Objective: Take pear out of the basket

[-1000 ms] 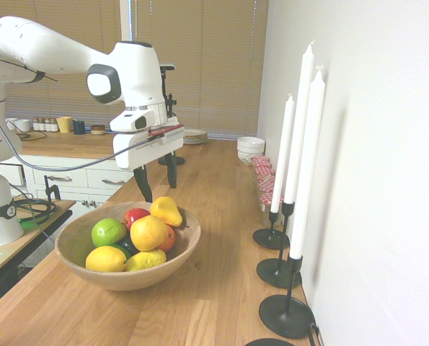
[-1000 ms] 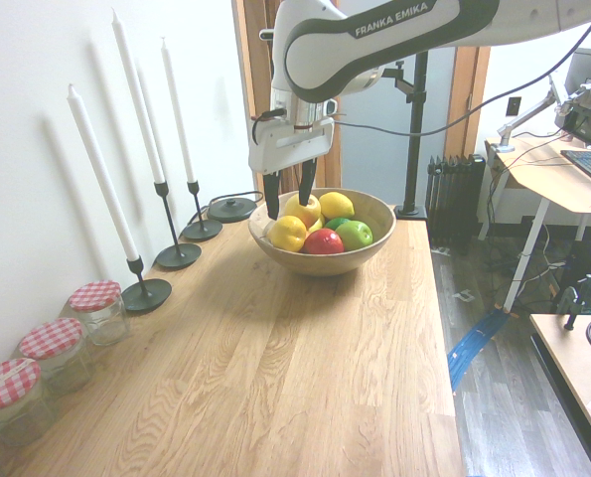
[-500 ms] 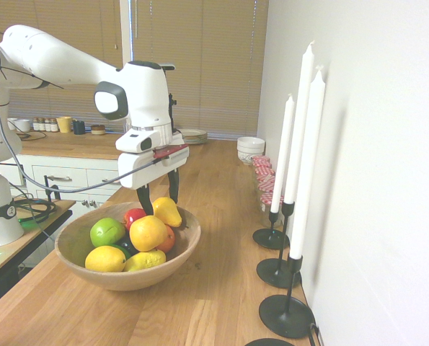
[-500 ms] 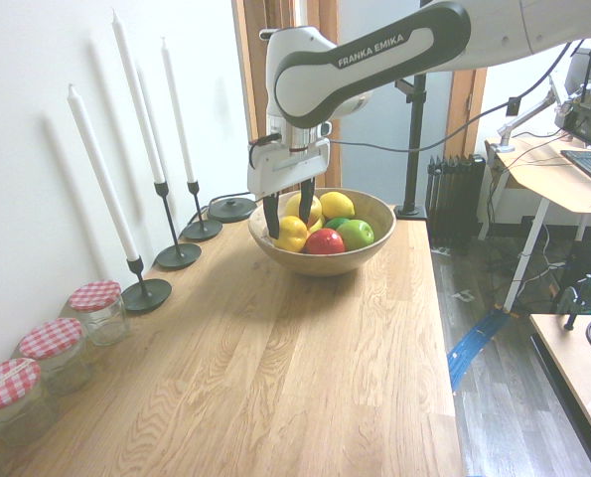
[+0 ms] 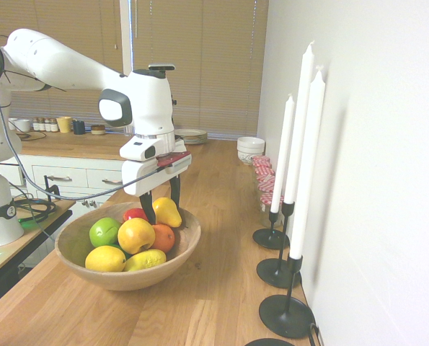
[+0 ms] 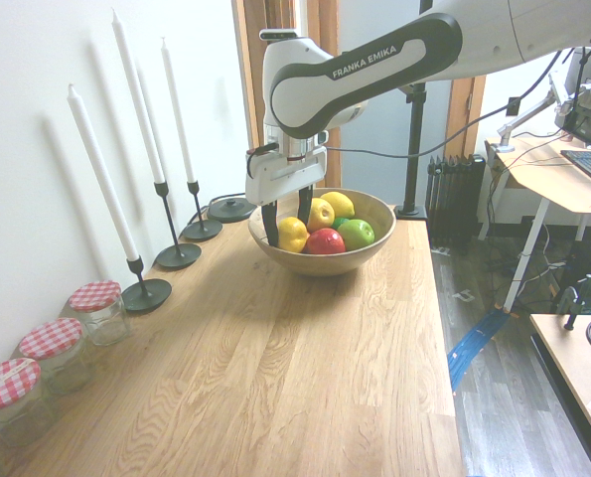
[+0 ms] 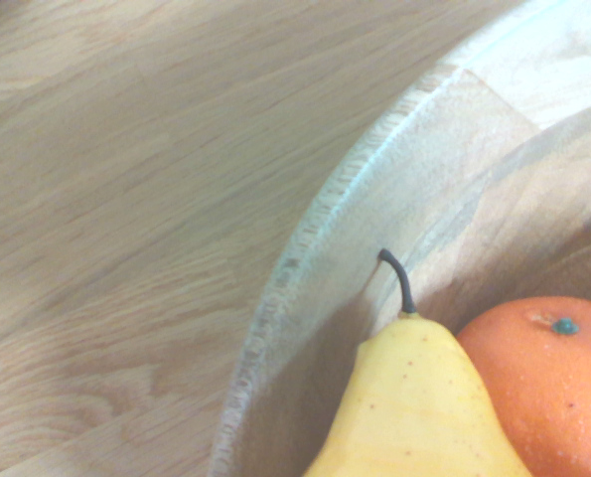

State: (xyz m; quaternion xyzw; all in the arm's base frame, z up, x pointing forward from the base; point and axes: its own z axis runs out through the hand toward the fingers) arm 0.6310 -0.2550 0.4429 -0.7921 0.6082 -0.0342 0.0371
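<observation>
The arm reaches over the wooden basket (image 5: pixel 187 245) with its jaws pointing straight down and standing wide apart, one finger on each side of the pear (image 5: pixel 166 213); nothing is clamped yet, so I judge this to be the moment just ahead of the grasp; the pear is not yet out.

The pear sits inside the basket at the rim nearest the candlesticks (image 5: pixel 284 216), lying on its side with its narrow end toward the rim; in the wrist view its dark stem (image 7: pixel 399 279) rises against the inner wall of the basket, and an orange (image 7: pixel 543 378) lies touching or just beside it; from the first exterior view a yellow-orange round fruit (image 5: pixel 136 235), a green apple (image 5: pixel 104 231), a red fruit (image 5: pixel 134 214) and lemons (image 5: pixel 106 259) fill the rest of the bowl.

From the second exterior view the dark fingers (image 6: pixel 269 225) hang down at the basket's near rim, one of them seemingly outside or right at the wall; I cannot tell whether it clears the wood.

What the next move calls for, as I see it: close the jaws on the pear's body, firmly enough that the smooth tapering skin does not slip; then lift straight up, clear of the rim and the neighbouring orange, and carry it out over the bench (image 5: pixel 214 303).
</observation>
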